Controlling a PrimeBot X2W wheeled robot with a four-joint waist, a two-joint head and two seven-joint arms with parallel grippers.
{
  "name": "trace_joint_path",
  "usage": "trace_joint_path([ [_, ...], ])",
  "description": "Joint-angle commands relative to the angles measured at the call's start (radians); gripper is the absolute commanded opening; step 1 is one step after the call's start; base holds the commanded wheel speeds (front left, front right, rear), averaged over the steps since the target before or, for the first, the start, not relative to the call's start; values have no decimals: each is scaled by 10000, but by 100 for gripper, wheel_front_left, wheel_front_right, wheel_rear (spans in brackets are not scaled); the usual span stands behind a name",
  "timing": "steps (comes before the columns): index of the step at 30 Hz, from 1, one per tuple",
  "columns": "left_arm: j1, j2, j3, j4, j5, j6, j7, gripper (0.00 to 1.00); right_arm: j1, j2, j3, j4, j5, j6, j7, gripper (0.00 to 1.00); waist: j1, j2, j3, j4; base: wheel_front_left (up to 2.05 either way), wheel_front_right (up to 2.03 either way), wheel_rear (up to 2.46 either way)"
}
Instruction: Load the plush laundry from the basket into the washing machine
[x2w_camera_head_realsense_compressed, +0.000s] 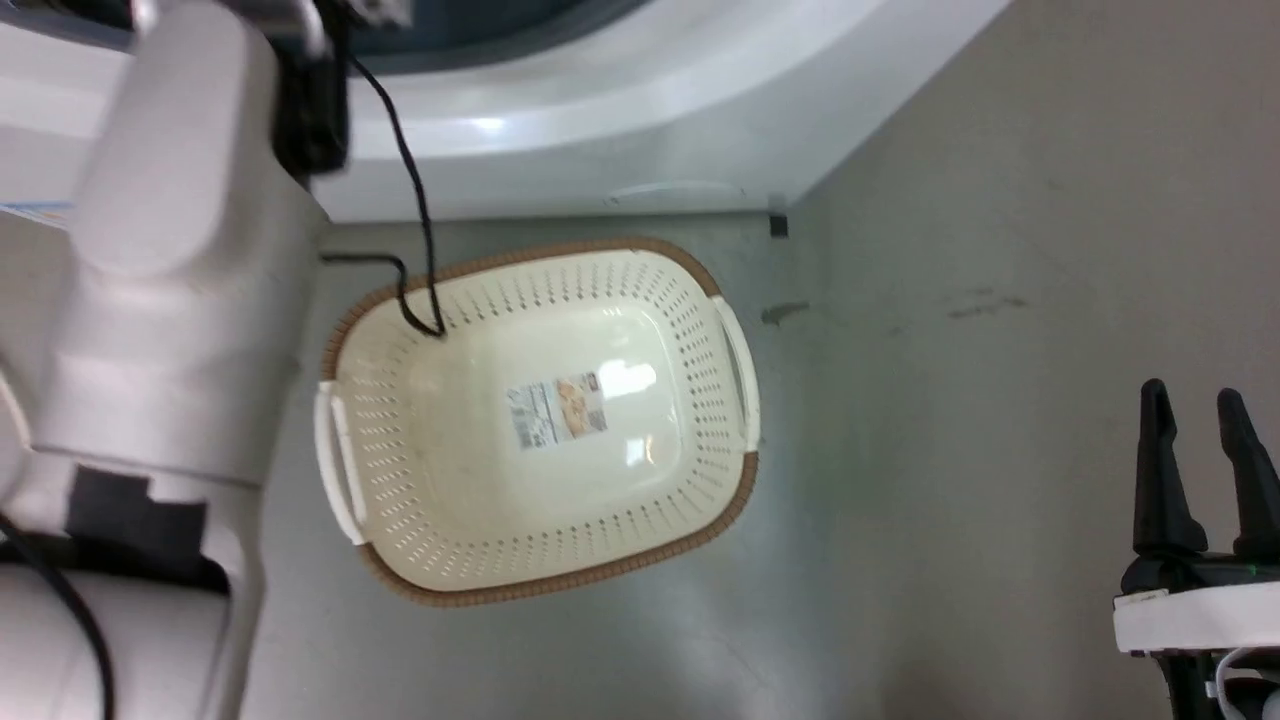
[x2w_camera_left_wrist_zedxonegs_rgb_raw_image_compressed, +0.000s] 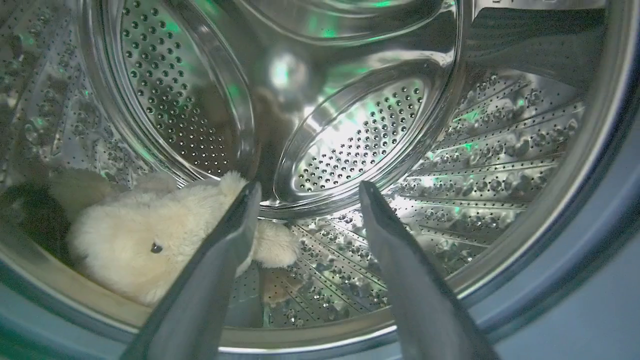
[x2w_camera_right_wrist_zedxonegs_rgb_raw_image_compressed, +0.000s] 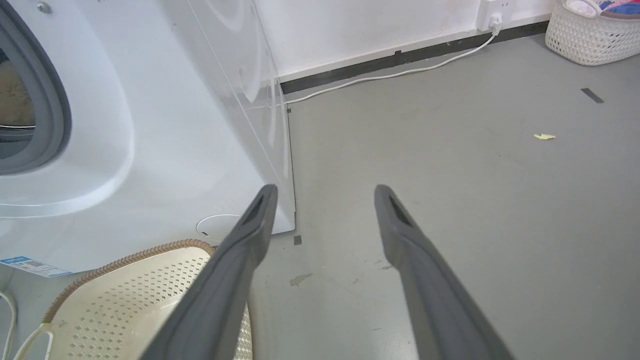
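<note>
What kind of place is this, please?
Likely a laundry room, perhaps a test room: a white washer stands on a grey floor, an empty basket sits before it, and a second basket, filled, stands by the wall.

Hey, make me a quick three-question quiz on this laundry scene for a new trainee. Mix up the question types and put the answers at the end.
1. What lies inside the washing machine's drum?
2. True or false: the basket on the floor holds laundry.
3. The left gripper is: A) open, at the drum's mouth; B) shut on the basket's rim; C) shut and empty, above the floor.
Key: 1, the plush bear. 2, false: only a label sticker shows on its base. 3, A.
</note>
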Motion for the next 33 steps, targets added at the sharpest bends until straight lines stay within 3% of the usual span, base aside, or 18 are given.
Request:
trace_joint_path([
  [1, 310, -66, 39, -136, 3, 33, -53, 100, -52, -18, -20, -50, -76, 6, 48, 100, 2, -1, -385, 238, 0, 0, 0],
  [14, 3447, -519, 255, -1117, 34, 212, -54, 100, 451, -18, 15, 80, -316, 6, 486, 100, 2, -1, -2379, 594, 0, 0, 0],
  [23, 5696, -438, 523, -1817, -22, 262, -54, 100, 793, -18, 204, 370, -425, 6, 540, 100, 2, -1, -3722, 690, 0, 0, 0],
  [33, 8070, -264, 805, -3149, -268, 124, -55, 100, 1336, -18, 616, 385, -1343, 6, 434, 100, 2, -1, -5105, 775, 0, 0, 0],
])
